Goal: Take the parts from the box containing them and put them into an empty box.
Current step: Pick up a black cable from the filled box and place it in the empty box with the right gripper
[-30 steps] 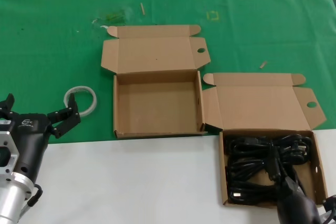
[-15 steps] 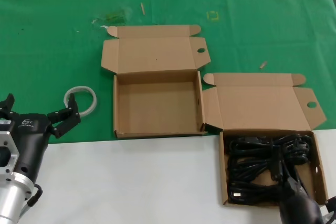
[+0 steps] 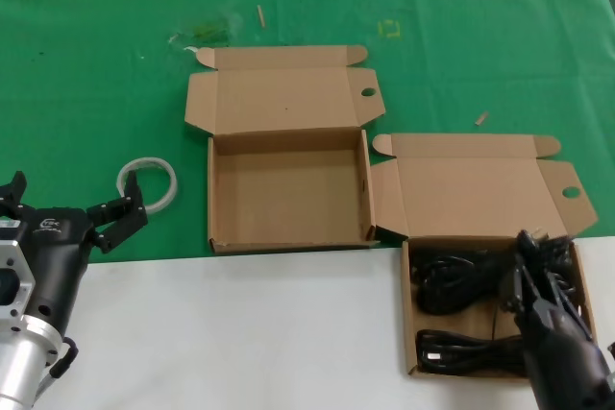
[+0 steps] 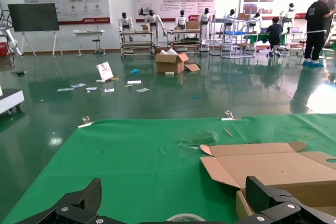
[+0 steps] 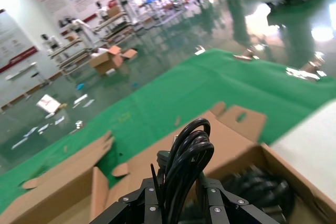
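The right pincer (image 3: pixel 534 266) grips a bundled black rubber power cord (image 5: pixel 185 169) above the shallow brown cardboard box holding more cords (image 3: pixel 411 333). The matching empty cardboard box (image 3: pixel 288 237) sits just beside it. The left pincer (image 3: pixel 69 208), fingers spread wide, hangs well apart from that box.

On the table (image 3: pixel 240 333), the empty box (image 3: pixel 288 189) is set left of and behind the box of power cords (image 3: pixel 461 304). A tape ring (image 3: pixel 148 184) is placed left of the empty box.
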### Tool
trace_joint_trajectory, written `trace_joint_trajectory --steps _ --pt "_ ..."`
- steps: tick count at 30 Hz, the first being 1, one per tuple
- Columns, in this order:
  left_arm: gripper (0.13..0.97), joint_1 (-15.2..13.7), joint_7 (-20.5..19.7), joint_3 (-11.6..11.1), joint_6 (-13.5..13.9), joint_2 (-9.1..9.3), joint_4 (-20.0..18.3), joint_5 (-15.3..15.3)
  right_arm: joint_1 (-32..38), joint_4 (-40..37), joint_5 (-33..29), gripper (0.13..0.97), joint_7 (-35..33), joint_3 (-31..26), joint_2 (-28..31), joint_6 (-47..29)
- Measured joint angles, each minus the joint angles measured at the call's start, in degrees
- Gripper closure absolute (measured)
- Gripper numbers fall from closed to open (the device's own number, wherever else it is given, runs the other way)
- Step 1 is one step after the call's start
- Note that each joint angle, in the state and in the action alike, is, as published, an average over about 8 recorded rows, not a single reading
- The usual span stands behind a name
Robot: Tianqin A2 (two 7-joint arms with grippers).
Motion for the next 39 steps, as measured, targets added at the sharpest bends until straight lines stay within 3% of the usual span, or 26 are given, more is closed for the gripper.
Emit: trace_joint_trajectory --steps 9,20,28,39 --pt "0.132 0.00 0.00 0.00 0.00 0.00 0.00 0.00 3.83 2.34 9.84 0.844 -15.14 0.43 0.00 -3.82" --pt "0.132 0.00 0.00 0.00 0.00 0.00 0.00 0.00 17.66 -5.36 24.27 0.850 -25.60 -6.32 0.00 -5.50" --pt "0.132 0.00 0.00 0.00 0.00 0.00 0.00 0.00 28.21 -16.18 26.74 0.862 -27.51 -9.17 0.00 -11.08" --pt "0.132 0.00 0.00 0.00 0.00 0.00 0.00 0.00 41.08 -33.90 26.78 0.869 -32.29 -7.15 0.00 -21.39"
